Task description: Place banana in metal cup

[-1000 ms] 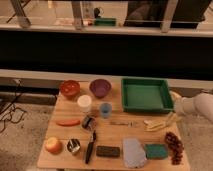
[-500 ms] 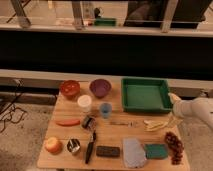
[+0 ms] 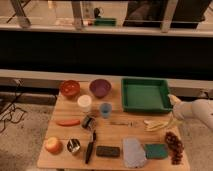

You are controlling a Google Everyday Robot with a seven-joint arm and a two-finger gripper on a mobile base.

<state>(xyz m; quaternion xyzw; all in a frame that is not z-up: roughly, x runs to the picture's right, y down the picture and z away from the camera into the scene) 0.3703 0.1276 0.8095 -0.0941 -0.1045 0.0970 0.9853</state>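
The banana (image 3: 159, 124), pale yellow with splayed strips, lies on the right side of the wooden table (image 3: 115, 132), just in front of the green tray. The metal cup (image 3: 74, 146) stands near the front left, between an apple and the black-handled knife (image 3: 90, 146). My gripper (image 3: 173, 101), on a white arm coming in from the right, hovers at the tray's right front corner, just above and to the right of the banana, apart from it.
A green tray (image 3: 145, 95) sits at the back right. An orange bowl (image 3: 70, 88), purple bowl (image 3: 100, 88), white cup (image 3: 84, 103) and blue cup (image 3: 105, 110) stand behind. A carrot (image 3: 68, 122), apple (image 3: 52, 145), grey cloth (image 3: 133, 152), green sponge (image 3: 156, 150) and grapes (image 3: 174, 147) lie in front.
The arm has reached in further from the right, moving left toward the tray corner and the banana. The objects on the table have not moved.
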